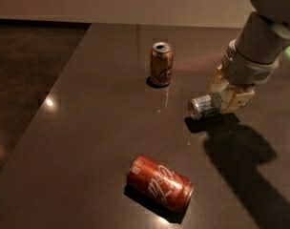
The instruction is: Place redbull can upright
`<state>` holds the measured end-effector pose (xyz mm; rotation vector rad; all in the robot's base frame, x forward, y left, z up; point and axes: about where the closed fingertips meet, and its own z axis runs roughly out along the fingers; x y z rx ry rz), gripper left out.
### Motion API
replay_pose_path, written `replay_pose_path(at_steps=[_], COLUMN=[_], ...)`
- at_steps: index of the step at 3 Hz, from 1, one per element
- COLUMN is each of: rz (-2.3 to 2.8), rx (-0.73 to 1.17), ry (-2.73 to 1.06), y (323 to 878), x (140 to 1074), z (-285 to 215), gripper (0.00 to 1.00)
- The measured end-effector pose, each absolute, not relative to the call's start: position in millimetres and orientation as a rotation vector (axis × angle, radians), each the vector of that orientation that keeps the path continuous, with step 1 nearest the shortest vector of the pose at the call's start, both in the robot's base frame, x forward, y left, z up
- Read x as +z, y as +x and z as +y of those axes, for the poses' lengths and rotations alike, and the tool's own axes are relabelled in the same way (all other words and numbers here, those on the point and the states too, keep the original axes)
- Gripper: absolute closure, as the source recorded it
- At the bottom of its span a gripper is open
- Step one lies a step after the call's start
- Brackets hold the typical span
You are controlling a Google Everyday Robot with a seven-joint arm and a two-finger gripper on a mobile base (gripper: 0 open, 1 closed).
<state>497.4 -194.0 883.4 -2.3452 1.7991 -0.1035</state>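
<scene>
The redbull can (203, 106) is slim and silver-and-blue. It lies on its side, silver top pointing left, lifted just above the dark table (97, 128), with its shadow under it. My gripper (226, 95) is at the right, shut on the can's rear half, one beige finger behind it and one in front. The white arm reaches in from the upper right.
A gold-brown can (161, 64) stands upright at the back centre. A red can with white script (159, 182) lies on its side at the front. The table's left edge runs diagonally, with dark floor (25, 80) beyond it.
</scene>
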Motion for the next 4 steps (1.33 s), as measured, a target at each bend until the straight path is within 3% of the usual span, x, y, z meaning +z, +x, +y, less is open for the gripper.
replay_pose_path(at_steps=[1,4], rz=[1.631,0.996], rx=[-0.3,-0.619], ry=[-2.362,-2.503], y=[510.1,522.4], x=[917.0,976.8], z=[-193.0,-170.9], gripper=[1.0,1.0])
